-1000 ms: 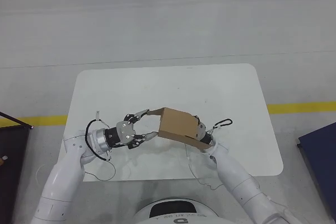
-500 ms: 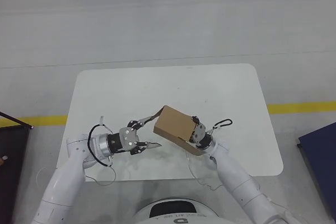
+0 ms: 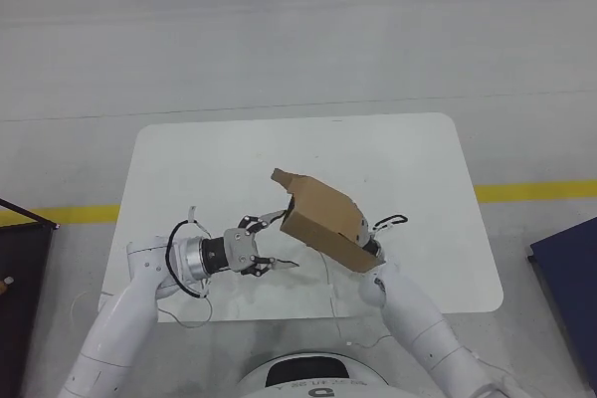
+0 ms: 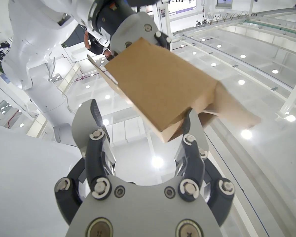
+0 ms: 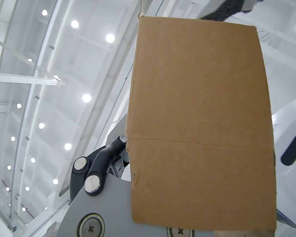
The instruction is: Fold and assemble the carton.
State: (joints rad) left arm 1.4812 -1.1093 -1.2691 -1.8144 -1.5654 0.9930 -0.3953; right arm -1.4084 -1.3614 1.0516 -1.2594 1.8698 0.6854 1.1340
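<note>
Over the left half of the white table (image 3: 179,159), the left gripper (image 3: 284,239) points sideways at the box with its jaws spread wide and nothing in them. From the left wrist view, one of its fingers (image 4: 187,124) sits right at the near corner of the brown cardboard carton (image 3: 323,221), maybe just touching, while the other hangs apart from it. The carton is up in the air above the middle of the table, tilted, with one loose flap (image 3: 284,180) sticking out at its far left end. The right gripper (image 3: 365,237) is clamped onto the carton's right end, a finger on each side of the cardboard. A black cable loop (image 3: 396,218) hangs by that wrist, and a yellow floor line (image 3: 547,189) runs past the table's right edge.
</note>
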